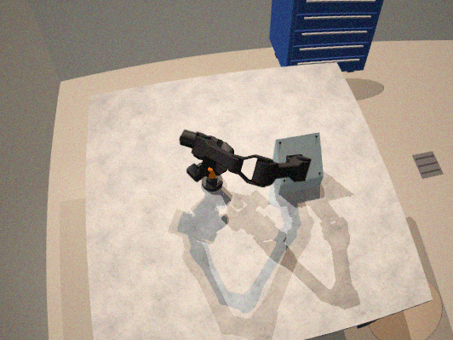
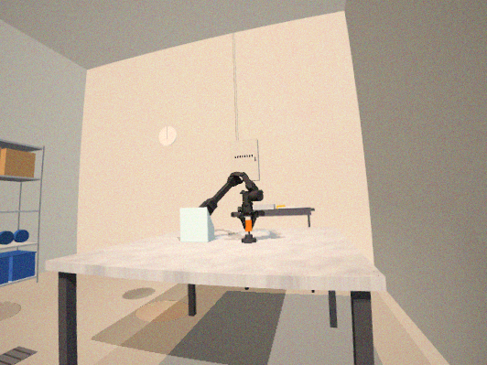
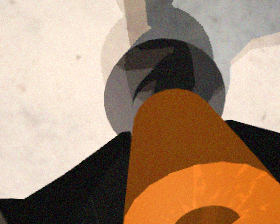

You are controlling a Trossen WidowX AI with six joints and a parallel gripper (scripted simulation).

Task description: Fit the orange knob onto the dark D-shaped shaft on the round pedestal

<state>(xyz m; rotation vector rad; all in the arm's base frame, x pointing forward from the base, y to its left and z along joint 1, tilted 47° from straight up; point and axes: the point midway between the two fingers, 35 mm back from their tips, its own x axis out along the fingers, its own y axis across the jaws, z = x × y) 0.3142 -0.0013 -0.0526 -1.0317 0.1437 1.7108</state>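
Observation:
The orange knob [image 1: 211, 173] [image 2: 248, 225] [image 3: 172, 130] is upright between the fingers of my gripper [image 1: 209, 171] [image 2: 248, 226] [image 3: 176, 136], which is shut on it. The round dark pedestal [image 1: 212, 187] [image 2: 248, 240] [image 3: 116, 100] stands on the table directly below. A short piece of the dark shaft [image 1: 211, 180] [image 2: 248, 233] shows between the knob's bottom and the pedestal, so the knob is not down on the pedestal. Whether the shaft's tip is inside the knob's hole or just under it, I cannot tell. The shaft's flat side is hidden.
A pale blue-green box [image 1: 300, 145] [image 2: 194, 224] stands on the marbled table [image 1: 140, 118] [image 2: 229, 261], under the arm's rear part. A blue drawer cabinet [image 1: 336, 24] stands beyond the table's far edge. Shadows of the arm fall across the table top.

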